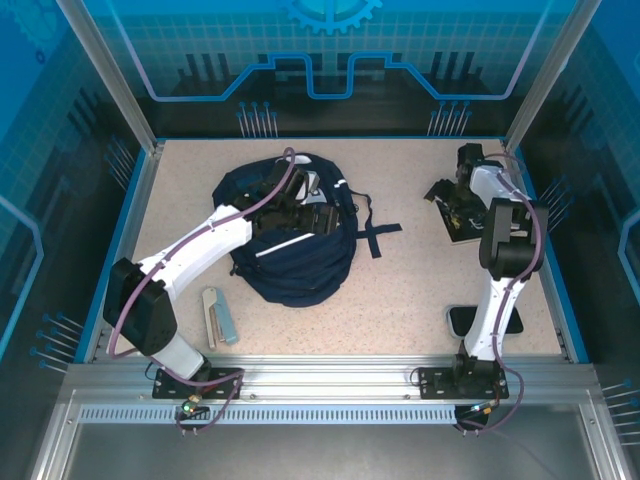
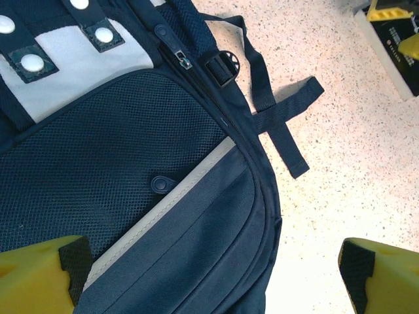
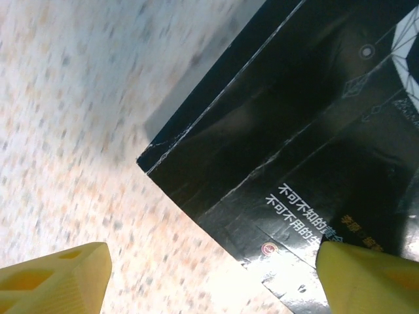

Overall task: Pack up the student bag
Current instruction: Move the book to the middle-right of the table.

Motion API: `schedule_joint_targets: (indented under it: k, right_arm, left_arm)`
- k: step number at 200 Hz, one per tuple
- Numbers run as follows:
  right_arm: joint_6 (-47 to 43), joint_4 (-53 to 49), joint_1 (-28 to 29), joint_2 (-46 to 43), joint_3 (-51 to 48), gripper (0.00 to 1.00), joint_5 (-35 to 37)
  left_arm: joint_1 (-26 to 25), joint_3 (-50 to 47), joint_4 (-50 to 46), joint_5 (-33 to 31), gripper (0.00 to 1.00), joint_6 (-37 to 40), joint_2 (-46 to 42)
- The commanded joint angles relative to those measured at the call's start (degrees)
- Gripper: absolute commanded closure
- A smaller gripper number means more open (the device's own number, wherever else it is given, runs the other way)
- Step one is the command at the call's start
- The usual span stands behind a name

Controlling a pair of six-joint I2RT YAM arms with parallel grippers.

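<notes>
The student bag (image 1: 295, 265), a large dark navy backpack with pale stripes, lies left of the table's middle. My left gripper (image 1: 300, 212) hovers over its upper part. In the left wrist view the bag's mesh pocket and closed zips (image 2: 196, 229) lie under the left gripper (image 2: 213, 281), which is open with nothing between its yellow fingers (image 2: 39, 275). My right gripper (image 1: 452, 205) is at the far right over a black book (image 1: 465, 230). In the right wrist view the book's corner (image 3: 294, 131) lies under the open right gripper (image 3: 209, 281), one fingertip (image 3: 366, 278) above the cover.
A grey-blue stapler-like item (image 1: 218, 315) lies near the front left, beside the left arm. A flat black object (image 1: 470, 320) sits by the right arm's base. A loose bag strap (image 1: 375, 235) trails right onto the speckled table (image 1: 400, 290).
</notes>
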Motion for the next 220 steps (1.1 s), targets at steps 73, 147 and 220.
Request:
schedule_joint_targets:
  k: [73, 147, 220]
  right_arm:
    - [4.15, 0.82, 19.27, -16.79, -31.24, 0.19, -13.62]
    - [5.82, -7.14, 26.6, -32.29, -38.42, 0.23, -4.93]
    - [3.45, -8.45, 12.66, -35.33, -36.8, 0.26, 4.8]
  left_arm:
    - [0.18, 5.01, -1.19, 4.61, 0.01, -2.81, 4.14]
    - [-0.96, 7.67, -0.82, 10.84, 0.04, -6.2, 8.48]
    - [-10.2, 14.24, -0.06, 13.71, 0.2, -12.88, 18.47]
